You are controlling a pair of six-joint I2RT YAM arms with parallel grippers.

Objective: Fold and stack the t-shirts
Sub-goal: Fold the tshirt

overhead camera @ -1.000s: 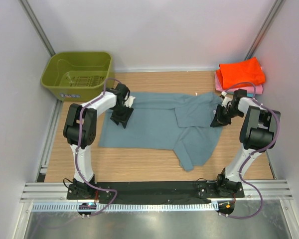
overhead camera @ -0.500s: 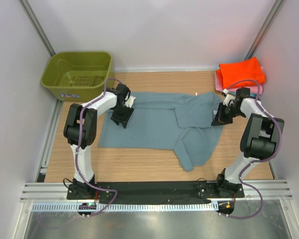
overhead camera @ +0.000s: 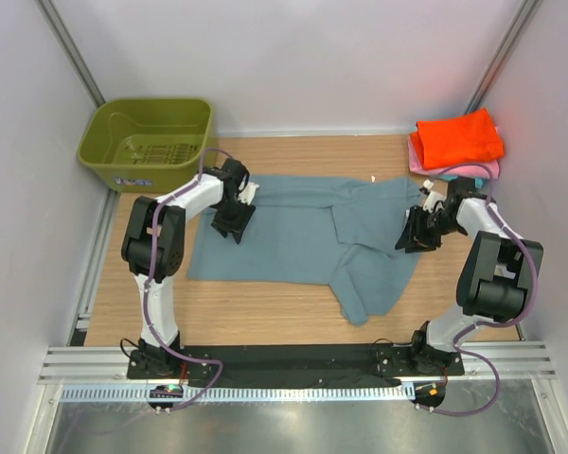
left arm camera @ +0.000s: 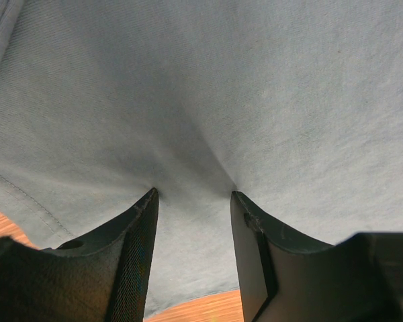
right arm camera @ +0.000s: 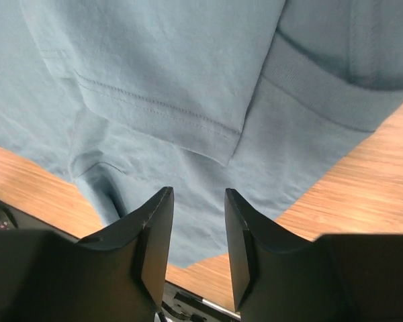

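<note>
A large dusty blue-grey t-shirt (overhead camera: 293, 236) lies spread across the table, its right part folded over and rumpled. My left gripper (overhead camera: 233, 225) is on the shirt's left part. In the left wrist view its jaws (left arm camera: 193, 194) stand open, both tips pressed into the cloth (left arm camera: 255, 100), which puckers around them. My right gripper (overhead camera: 412, 238) hovers at the shirt's right edge, open (right arm camera: 198, 191), with nothing between its fingers; a hemmed fold (right arm camera: 161, 100) lies below it. A folded orange t-shirt (overhead camera: 459, 137) rests on a pink one (overhead camera: 418, 163) at the back right.
An olive-green plastic basket (overhead camera: 147, 142) stands at the back left corner. Bare wooden table (overhead camera: 265, 307) shows in front of the shirt. Frame posts and white walls close in both sides.
The right gripper shut and then opened again, shifting slightly toward the near side at the shirt's right edge. The left gripper has stayed in place on the cloth.
</note>
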